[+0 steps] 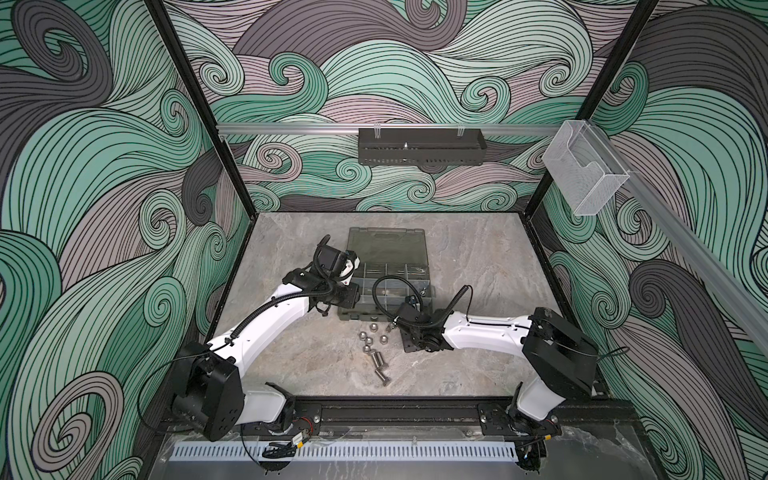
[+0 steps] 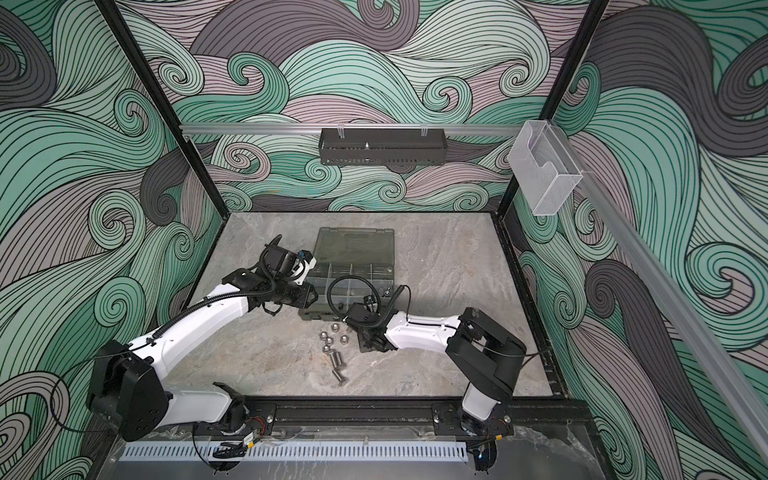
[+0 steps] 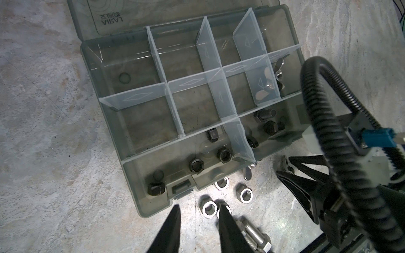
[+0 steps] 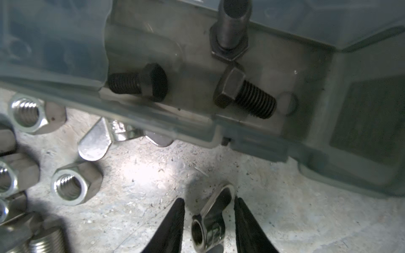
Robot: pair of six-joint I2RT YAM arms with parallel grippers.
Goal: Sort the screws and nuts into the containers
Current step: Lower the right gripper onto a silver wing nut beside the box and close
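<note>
SORTING BENCH, L to R.

Far L: left claw (image 3: 199, 207), black fingers part-way apart, empty. Straight ahead of its tips: smoky-grey translucent plastic organiser case (image 3: 133, 179), lid open, w/ black hex metal nuts (image 3: 196, 168) in nearest long compartment. Just below those tips, loose on grey stone-look tabletop (image 3: 54, 153): shiny silver hex metal nuts (image 3: 210, 210); beside one finger, silver hex-head bolts w/ threaded shafts (image 3: 254, 236).

Centre: black hex-head bolts (image 4: 245, 96), in corner compartment ahead of right claw (image 4: 209, 200).

Far R: that claw low over table, jaws narrowly apart, astride a shiny silver metal wing nut (image 4: 208, 225) on its side. Sliver of table visible beside one finger, so apparently not clamped yet.

Handling, at a guess: light, rigid, hard & slick, no give, apt to twist or squirt from pads. Best hold prob. across threaded hub, btwn the wings, pads square on. Second silver wing nut (image 4: 94, 142), ahead & off to one side, tight against case wall: little finger room.
</note>
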